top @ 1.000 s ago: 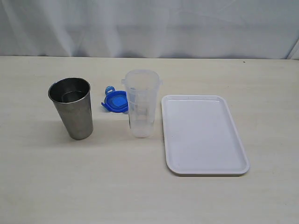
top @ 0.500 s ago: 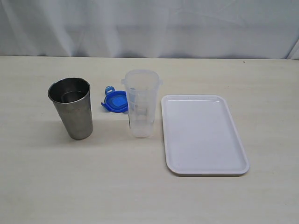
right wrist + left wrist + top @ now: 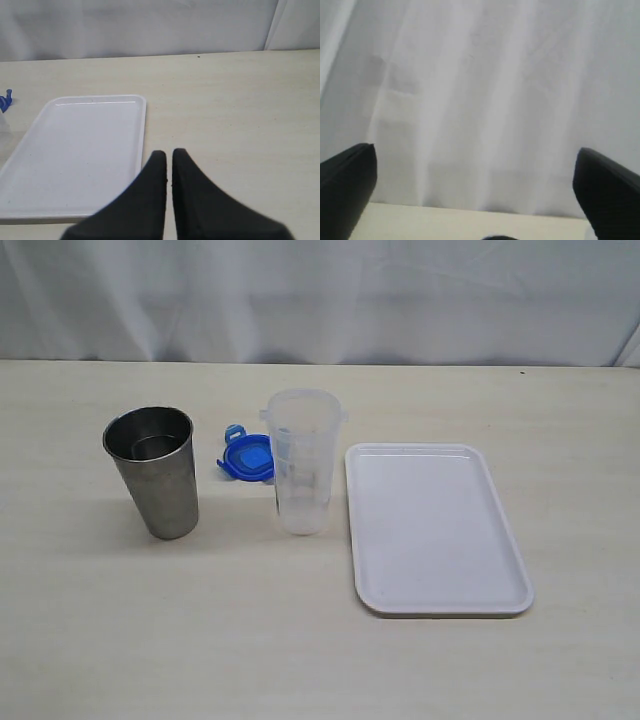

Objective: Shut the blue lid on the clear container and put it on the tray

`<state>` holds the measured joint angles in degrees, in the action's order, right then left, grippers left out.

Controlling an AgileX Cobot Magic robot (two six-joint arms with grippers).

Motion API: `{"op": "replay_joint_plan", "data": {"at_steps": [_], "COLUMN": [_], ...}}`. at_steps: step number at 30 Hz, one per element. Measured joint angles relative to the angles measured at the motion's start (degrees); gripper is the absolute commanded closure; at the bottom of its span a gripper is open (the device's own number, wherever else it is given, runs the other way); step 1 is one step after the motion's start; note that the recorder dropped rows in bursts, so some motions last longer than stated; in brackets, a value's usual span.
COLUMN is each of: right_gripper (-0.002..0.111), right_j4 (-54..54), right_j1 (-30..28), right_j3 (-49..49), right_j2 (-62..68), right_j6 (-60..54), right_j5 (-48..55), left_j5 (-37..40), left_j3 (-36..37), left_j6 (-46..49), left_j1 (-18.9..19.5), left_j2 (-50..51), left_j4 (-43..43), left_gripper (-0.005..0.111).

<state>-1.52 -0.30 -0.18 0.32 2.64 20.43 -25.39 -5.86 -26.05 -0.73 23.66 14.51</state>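
A: Need claw status, pls.
B: Seeing left claw (image 3: 475, 150) spread wide, nothing between fingers (image 3: 347, 185). Pointed at white curtain (image 3: 470, 75), w/ thin strip of table (image 3: 445, 222) under it. Can't place task items relative to it from that cam.
A: And right?
B: Reading right claw (image 3: 169, 152) as pinched together, hairline slit between tips, clamped on nothing. Got tray (image 3: 75, 150) flat on table just ahead of tips, off to one side.
A: Lid + container?
B: Found blue lid (image 3: 247, 457) lying flat on table, off the container, out past tray's far edge from right claw. Only a blue sliver at frame edge in its wrist cam. Got clear container (image 3: 303, 460) upright, mouth open, between lid and tray, so nearer right claw than lid. Sitting just beside tray rim, not on it. Partly covering lid in ext cam; can't tell if touching.
A: Anything else out there?
B: Spotted steel cup (image 3: 150, 470) upright, beyond lid, farthest from right claw, well apart from tray.
A: Right claw near anything?
B: Near tray only. Well apart from lid + container.
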Motion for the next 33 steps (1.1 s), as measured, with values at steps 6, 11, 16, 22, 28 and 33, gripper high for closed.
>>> {"op": "replay_joint_plan", "data": {"at_steps": [6,11,16,22,28,33], "right_gripper": [0.104,0.104,0.104,0.104,0.104,0.104], "right_j4": [0.0,0.0,0.0,0.0,0.0,0.0], "right_j1": [0.0,0.0,0.0,0.0,0.0,0.0], "right_j3": [0.0,0.0,0.0,0.0,0.0,0.0], "right_j2": [0.0,0.0,0.0,0.0,0.0,0.0], "right_j6": [0.0,0.0,0.0,0.0,0.0,0.0], "right_j5": [0.0,0.0,0.0,0.0,0.0,0.0], "left_j5": [-11.05,-25.72,-35.67,-42.85,-43.51,-43.73], "left_j3": [-0.2,-0.23,-0.45,-2.77,-6.13,-9.38], "left_j6": [-3.0,3.2,14.57,17.44,18.38,18.45], "left_j1": [0.0,0.0,0.0,0.0,0.0,0.0], "left_j2": [18.48,41.32,59.08,71.55,79.03,84.9], "left_j4": [11.33,17.23,16.49,16.85,18.85,19.48], "left_gripper": [0.002,0.002,0.002,0.002,0.002,0.002]}}
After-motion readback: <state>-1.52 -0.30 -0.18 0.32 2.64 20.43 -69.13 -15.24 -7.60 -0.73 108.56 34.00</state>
